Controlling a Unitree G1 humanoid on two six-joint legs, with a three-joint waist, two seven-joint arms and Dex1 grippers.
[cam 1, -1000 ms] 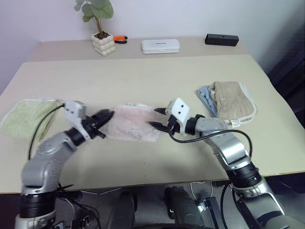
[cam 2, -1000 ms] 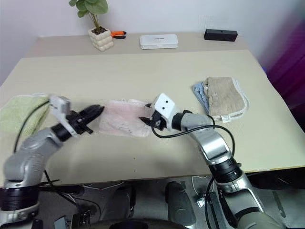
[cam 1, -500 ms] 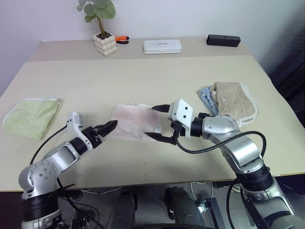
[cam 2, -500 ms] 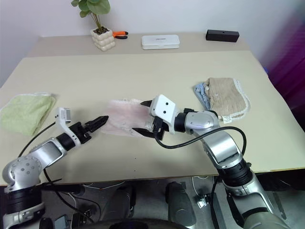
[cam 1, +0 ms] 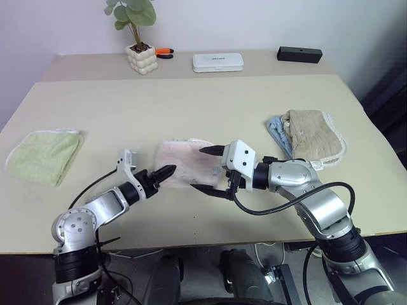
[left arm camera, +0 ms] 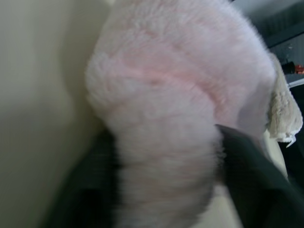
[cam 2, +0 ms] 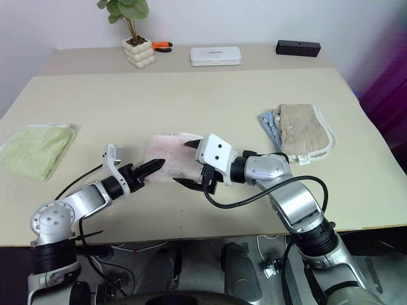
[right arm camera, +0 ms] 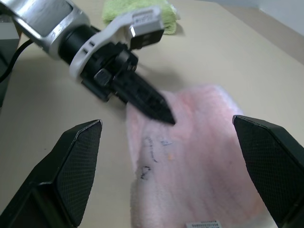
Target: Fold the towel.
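The pale pink towel (cam 1: 186, 166) lies as a small folded pad near the table's front middle, with a dark embroidered mark (right arm camera: 147, 164) on it. My left gripper (cam 1: 168, 171) reaches in from the left, low over the table, and is closing on the towel's left edge. In the left wrist view a fluffy fold of the towel (left arm camera: 166, 123) bulges between the two fingers. My right gripper (cam 1: 206, 170) comes from the right and stands wide open over the towel's right end, one finger behind it and one in front, holding nothing.
A light green towel (cam 1: 44, 154) lies at the left edge. Beige and blue towels (cam 1: 311, 133) are stacked at the right. On the back ledge stand a potted plant (cam 1: 140, 57), an orange-handled tool (cam 1: 162, 51), a white case (cam 1: 217, 61) and a black box (cam 1: 299, 54).
My left gripper let go, dropped lower, came back in from the left and began closing on the towel's left edge. My right gripper opened wide and drew slightly back.
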